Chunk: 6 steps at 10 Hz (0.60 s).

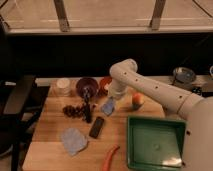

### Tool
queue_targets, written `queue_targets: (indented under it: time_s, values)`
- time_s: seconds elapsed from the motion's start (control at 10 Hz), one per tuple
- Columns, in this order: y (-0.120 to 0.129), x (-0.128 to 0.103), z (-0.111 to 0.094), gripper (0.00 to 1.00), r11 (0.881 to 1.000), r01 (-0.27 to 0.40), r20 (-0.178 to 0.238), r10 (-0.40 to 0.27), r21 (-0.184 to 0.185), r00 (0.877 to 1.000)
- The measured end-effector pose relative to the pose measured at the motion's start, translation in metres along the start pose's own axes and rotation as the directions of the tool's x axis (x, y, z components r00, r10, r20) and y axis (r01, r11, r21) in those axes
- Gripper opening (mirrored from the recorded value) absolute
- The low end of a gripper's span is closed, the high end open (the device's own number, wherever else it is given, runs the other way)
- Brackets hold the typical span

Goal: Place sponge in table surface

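Observation:
The light-blue sponge (108,106) lies just below the tip of my gripper (111,100), which is opening and has let go of it, on the wooden table surface (50,125). It is near the table's middle, between a black utensil (88,106) and an orange fruit (137,100). My white arm (150,87) reaches in from the right.
A black bar-shaped object (96,127) and a grey-blue cloth pad (73,140) lie in front of the sponge. A green tray (155,142) is at the front right, with a carrot (111,157) beside it. Grapes (72,111), two bowls (86,85) and a white cup (63,86) stand at the back left.

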Motion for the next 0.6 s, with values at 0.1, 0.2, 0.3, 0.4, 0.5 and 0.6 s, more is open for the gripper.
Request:
queue_targets:
  time_s: [0.1, 0.2, 0.3, 0.4, 0.5, 0.6]
  values:
    - [-0.001, 0.008, 0.002, 0.43, 1.0, -0.012, 0.001, 0.012, 0.0, 1.0]
    - [-0.003, 0.022, 0.004, 0.55, 1.0, -0.027, 0.021, 0.027, 0.01, 0.999]
    - [-0.002, 0.037, 0.004, 0.64, 0.999, -0.046, 0.035, 0.045, 0.015, 0.998]
    - [-0.001, 0.049, 0.006, 0.73, 0.998, -0.061, 0.047, 0.061, 0.016, 0.997]
    - [-0.001, 0.056, 0.011, 0.79, 0.997, -0.07, 0.061, 0.068, 0.019, 0.996]
    - [-0.001, 0.058, 0.02, 0.8, 0.997, -0.074, 0.081, 0.072, 0.028, 0.994]
